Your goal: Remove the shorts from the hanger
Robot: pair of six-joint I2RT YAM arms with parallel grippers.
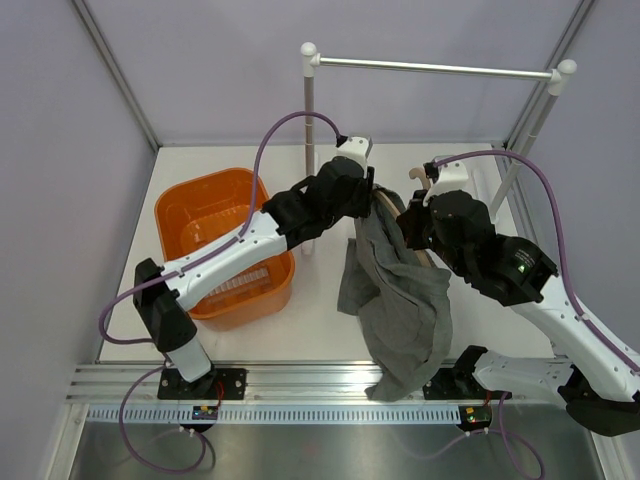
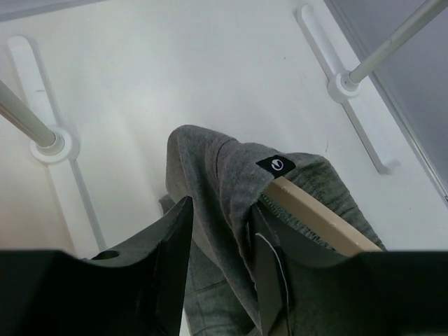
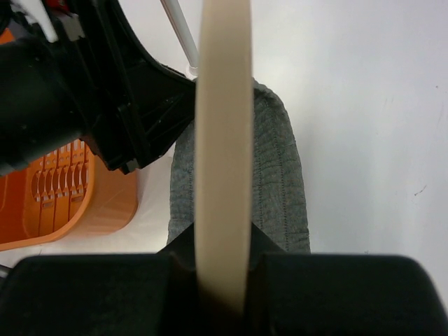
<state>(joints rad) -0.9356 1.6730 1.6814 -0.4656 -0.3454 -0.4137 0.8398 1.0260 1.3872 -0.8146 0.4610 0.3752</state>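
The dark grey shorts [image 1: 400, 300] hang from the beige hanger [image 1: 420, 180] in mid-air over the table, their lower end near the front rail. My right gripper [image 1: 412, 228] is shut on the hanger; in the right wrist view the hanger bar [image 3: 224, 140] runs straight up from between the jaws [image 3: 222, 262], with the shorts [image 3: 276, 182] behind it. My left gripper [image 1: 372, 200] is at the shorts' waistband. In the left wrist view its fingers [image 2: 220, 259] are closing on a fold of the shorts [image 2: 210, 168] beside the hanger's end [image 2: 315, 218].
An orange basket [image 1: 205, 183] stands on the table at the left, under my left arm. The silver rail [image 1: 430, 67] spans the back on two posts [image 1: 308, 150], whose round feet show in the left wrist view [image 2: 50, 143]. The grey walls close in at both sides.
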